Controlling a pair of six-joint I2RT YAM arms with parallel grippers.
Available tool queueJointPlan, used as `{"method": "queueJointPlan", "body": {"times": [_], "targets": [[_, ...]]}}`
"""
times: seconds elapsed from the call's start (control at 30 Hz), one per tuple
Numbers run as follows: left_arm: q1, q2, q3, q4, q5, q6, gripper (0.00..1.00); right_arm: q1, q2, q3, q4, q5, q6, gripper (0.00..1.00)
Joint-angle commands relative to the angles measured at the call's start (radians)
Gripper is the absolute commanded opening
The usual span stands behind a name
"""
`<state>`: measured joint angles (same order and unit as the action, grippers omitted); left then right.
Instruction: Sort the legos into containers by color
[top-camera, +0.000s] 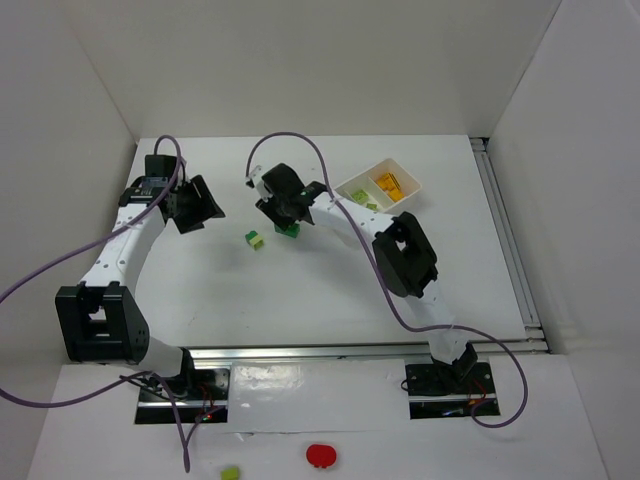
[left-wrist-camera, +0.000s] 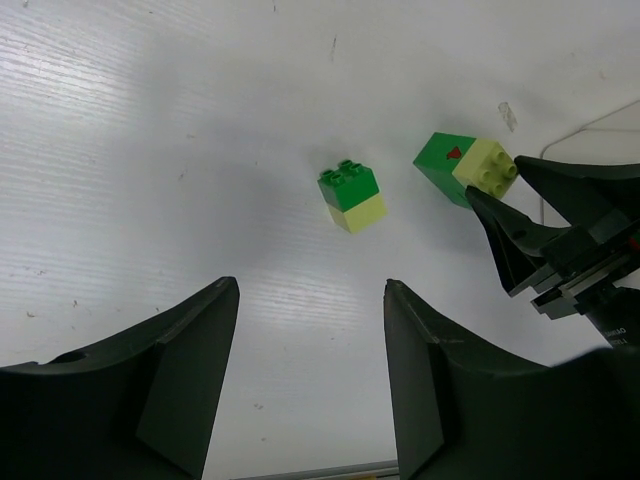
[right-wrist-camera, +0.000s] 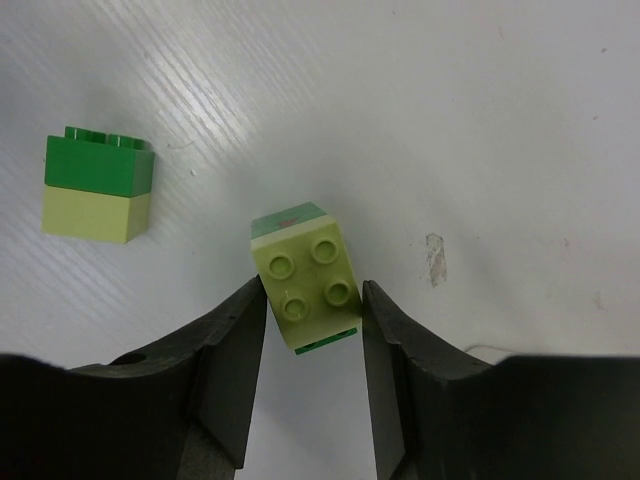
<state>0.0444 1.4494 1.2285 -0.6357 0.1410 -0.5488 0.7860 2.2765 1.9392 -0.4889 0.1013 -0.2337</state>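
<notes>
Two two-brick stacks are seen mid-table, each a dark green brick joined to a lime one. The gripped stack (right-wrist-camera: 305, 285) is clamped by its lime brick between the narrowly parted fingers of the right claw (right-wrist-camera: 312, 295), with its studs turned toward the wrist camera. Most of its green brick is hidden behind the lime one, and whether it rests on the table (top-camera: 330, 290) cannot be told. The free stack (left-wrist-camera: 352, 197) lies on its side just beside it, touched by nothing. The left claw (left-wrist-camera: 310, 300) is held wide open and empty, short of the free stack. The tray (top-camera: 410, 183) sits at the back of the table, right of centre, a short way from the gripped stack. Orange pieces and lime pieces (top-camera: 360, 197) are made out inside, parted by a divider, but counts are too small to tell. One stray brick (top-camera: 230, 472), lime, lies at the bottom edge near a red disc (top-camera: 321, 456).
</notes>
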Motion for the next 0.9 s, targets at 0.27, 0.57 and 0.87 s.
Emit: {"method": "queueJointPlan", "body": {"times": [0.27, 0.57, 0.87], "targets": [[0.009, -0.011, 0.038, 0.017, 0.107, 0.055, 0.68, -0.045, -0.129, -0.054, 0.062, -0.125, 0.076, 0.35], [0.0, -0.001, 0.048, 0.123, 0.623, 0.274, 0.83, -0.228, -0.353, -0.183, 0.056, -0.654, 0.206, 0.35], [-0.141, 0.019, 0.046, 0.146, 0.851, 0.408, 0.85, -0.294, -0.414, -0.21, -0.078, -1.015, 0.202, 0.31]]}}
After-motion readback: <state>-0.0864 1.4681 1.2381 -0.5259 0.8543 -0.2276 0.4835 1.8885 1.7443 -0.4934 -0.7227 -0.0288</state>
